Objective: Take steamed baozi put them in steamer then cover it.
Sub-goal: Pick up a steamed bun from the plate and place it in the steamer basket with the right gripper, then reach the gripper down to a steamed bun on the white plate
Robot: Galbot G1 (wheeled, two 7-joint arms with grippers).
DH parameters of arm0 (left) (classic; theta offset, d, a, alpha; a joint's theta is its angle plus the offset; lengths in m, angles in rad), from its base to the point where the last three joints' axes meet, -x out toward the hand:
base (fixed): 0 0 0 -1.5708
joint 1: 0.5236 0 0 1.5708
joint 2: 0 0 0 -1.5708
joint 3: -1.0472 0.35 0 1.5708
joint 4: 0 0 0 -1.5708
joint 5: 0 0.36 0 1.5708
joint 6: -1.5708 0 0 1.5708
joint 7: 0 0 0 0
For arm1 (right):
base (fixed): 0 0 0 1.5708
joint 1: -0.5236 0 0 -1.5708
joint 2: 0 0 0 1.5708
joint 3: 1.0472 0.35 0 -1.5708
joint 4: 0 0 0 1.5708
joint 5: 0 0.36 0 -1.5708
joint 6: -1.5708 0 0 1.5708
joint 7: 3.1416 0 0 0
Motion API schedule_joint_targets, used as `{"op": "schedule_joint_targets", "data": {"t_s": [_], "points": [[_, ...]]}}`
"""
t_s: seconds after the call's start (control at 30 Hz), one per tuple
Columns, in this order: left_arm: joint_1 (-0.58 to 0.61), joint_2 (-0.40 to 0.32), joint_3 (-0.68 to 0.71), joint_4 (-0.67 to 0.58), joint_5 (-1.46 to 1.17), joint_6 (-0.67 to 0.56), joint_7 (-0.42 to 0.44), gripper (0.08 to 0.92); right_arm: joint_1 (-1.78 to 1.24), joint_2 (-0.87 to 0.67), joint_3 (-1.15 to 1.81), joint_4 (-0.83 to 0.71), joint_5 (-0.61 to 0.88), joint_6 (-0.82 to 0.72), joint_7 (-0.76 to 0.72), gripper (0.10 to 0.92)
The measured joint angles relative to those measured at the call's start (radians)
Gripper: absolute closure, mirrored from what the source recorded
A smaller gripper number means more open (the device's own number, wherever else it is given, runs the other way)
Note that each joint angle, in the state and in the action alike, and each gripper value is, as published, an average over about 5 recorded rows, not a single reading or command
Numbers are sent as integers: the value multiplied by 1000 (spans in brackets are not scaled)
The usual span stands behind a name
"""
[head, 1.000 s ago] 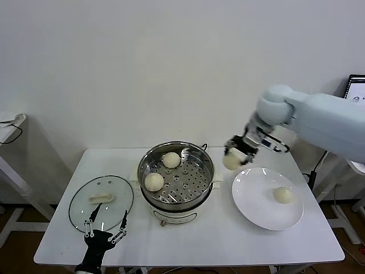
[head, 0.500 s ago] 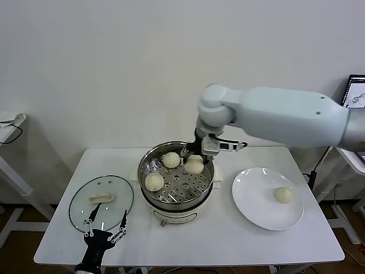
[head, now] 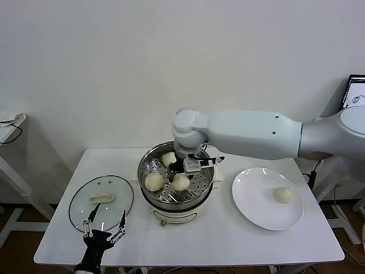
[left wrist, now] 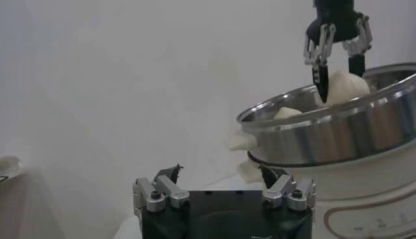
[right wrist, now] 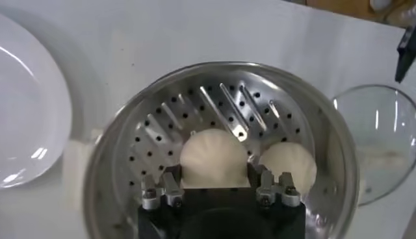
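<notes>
Round shiny stainless-steel steamer (head: 176, 197) with perforated tray, on a cream-white base: centre of the white table (head: 228, 240). Head view shows three small cream-white domed dough buns in it: one at the far side (head: 169, 158), one at the left (head: 154, 181), one near the middle (head: 181, 182).

Right gripper (head: 181, 171): down inside the steamer on a pale grey arm that reaches across from the right, fingers fairly wide apart and gripping the middle bun. Right wrist view looks straight down past its own fingers (right wrist: 170, 188), which flank that bun (right wrist: 213, 156) on the tray, the left-side bun (right wrist: 288, 165) just beside it; the far bun does not show there. Left wrist view shows the same gripper (left wrist: 336, 68) from the side, its dark fingertips showing above the steamer's near rim (left wrist: 338, 123), against the bun.

Fourth bun (head: 283, 194): alone on the flat round white plate (head: 259, 214), right of the steamer.

Round clear glass cover (head: 101, 201) with metal rim and cream-white oblong handle: flat on the table, left of the steamer, apart from it.

Left gripper (head: 104, 228): at the table's near edge, just in front of the cover, fingers spread wide, holding nothing
</notes>
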Motion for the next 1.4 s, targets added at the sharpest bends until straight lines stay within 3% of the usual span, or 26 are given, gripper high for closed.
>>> {"op": "schedule_joint_targets", "data": {"t_s": [0.43, 0.7, 1.03, 1.4], "points": [[-5, -2, 2, 12, 0, -1, 1, 177, -25, -11, 1, 25, -21, 14, 1, 324], [-6, -3, 0, 15, 0, -10, 6, 177, -36, -21, 1, 33, -32, 15, 1, 209], [-10, -4, 2, 19, 0, -16, 8, 177, -40, -52, 41, 36, -39, 17, 9, 203], [-14, 2, -10, 20, 1, -25, 17, 177, -1, -213, 128, -31, 183, -70, -31, 203]]}}
